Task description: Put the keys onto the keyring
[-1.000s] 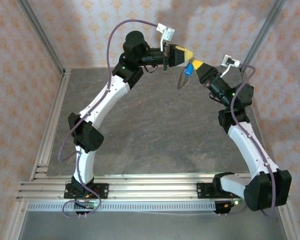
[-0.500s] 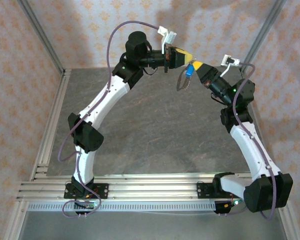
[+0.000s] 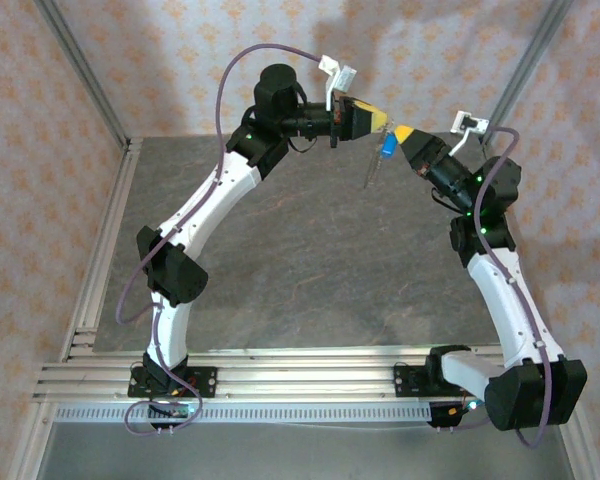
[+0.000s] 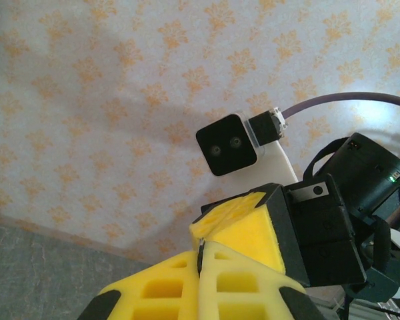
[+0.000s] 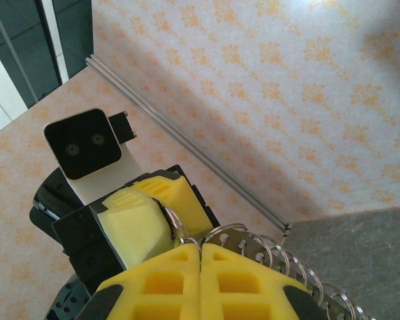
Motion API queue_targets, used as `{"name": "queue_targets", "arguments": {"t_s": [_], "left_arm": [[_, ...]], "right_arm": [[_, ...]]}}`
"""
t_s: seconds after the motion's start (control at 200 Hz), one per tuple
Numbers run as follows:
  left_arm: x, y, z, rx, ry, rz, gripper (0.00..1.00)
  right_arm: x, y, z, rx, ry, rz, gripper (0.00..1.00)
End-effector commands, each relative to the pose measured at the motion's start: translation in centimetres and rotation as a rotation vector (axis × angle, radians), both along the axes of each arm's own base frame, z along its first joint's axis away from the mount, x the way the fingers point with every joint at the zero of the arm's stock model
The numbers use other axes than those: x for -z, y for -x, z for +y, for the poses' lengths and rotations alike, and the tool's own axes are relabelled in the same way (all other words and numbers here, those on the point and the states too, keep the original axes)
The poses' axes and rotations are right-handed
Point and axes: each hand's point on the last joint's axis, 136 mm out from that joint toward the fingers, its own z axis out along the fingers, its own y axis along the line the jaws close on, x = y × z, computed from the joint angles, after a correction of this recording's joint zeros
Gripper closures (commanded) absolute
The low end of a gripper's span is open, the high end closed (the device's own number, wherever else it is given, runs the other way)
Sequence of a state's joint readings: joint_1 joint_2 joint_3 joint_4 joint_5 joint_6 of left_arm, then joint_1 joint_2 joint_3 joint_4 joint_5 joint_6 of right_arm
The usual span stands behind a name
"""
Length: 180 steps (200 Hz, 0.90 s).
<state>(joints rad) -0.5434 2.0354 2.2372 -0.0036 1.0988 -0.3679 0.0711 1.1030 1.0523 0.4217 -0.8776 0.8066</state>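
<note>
- Left gripper (image 4: 201, 259): my left-hand jaws are pressed flat together, the yellow pads meeting along one thin seam. From the right wrist camera I see a wire loop of the keyring (image 5: 175, 225) caught in that seam.
- Right gripper (image 5: 200, 250): these jaws are closed too, pinching the same keyring, with its silvery loops bunched right at the tips.
- The two grippers meet tip to tip, angled toward each other, high above the grey table (image 3: 310, 260) and close to the patterned back wall (image 3: 180, 60).
- A chain (image 5: 290, 270) of small metal rings runs off past the right gripper's pad. From overhead it hangs as a thin line below the meeting point, clear of the table.
- The key (image 3: 388, 147), with its bright blue head, dangles just under the right gripper's tip and beside that hanging chain. I cannot tell whether it is threaded on the ring.
- From the left wrist, the right arm's black camera block (image 4: 228, 143) sits just above its yellow fingers, with a purple cable (image 4: 347, 100) curving away behind it.
</note>
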Motion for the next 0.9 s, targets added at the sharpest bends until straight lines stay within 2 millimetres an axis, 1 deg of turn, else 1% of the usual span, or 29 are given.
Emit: {"name": "queue_targets", "arguments": {"t_s": [0.0,0.14,0.23,0.415,0.485,0.58,0.656,0.896], "left_arm": [[-2.9,1.6,0.8,0.014,0.04,-0.071,1.0],[-2.5,1.7,0.5,0.024,0.038,-0.062,1.0],[-2.5,1.6,0.4,0.023,0.039,-0.059,1.0],[-2.7,1.7,0.5,0.019,0.04,-0.063,1.0],[-2.6,1.7,0.5,0.018,0.038,-0.062,1.0],[-2.6,1.7,0.5,0.015,0.034,-0.065,1.0],[-2.6,1.7,0.5,0.015,0.032,-0.068,1.0],[-2.6,1.8,0.6,0.014,0.027,-0.069,1.0]], "right_arm": [[-2.8,1.0,0.3,-0.036,0.01,-0.083,1.0],[-4.1,1.4,1.9,-0.088,0.026,-0.11,1.0],[-4.2,1.7,2.5,-0.097,0.058,-0.115,1.0],[-3.1,1.8,2.1,-0.068,0.131,-0.098,1.0],[-2.7,1.8,1.6,-0.047,0.159,-0.084,1.0],[-2.2,1.4,0.3,-0.011,0.185,-0.055,1.0],[-2.2,1.3,-0.4,0.005,0.194,-0.041,1.0],[-2.7,1.4,0.0,-0.032,0.256,-0.019,1.0]]}}
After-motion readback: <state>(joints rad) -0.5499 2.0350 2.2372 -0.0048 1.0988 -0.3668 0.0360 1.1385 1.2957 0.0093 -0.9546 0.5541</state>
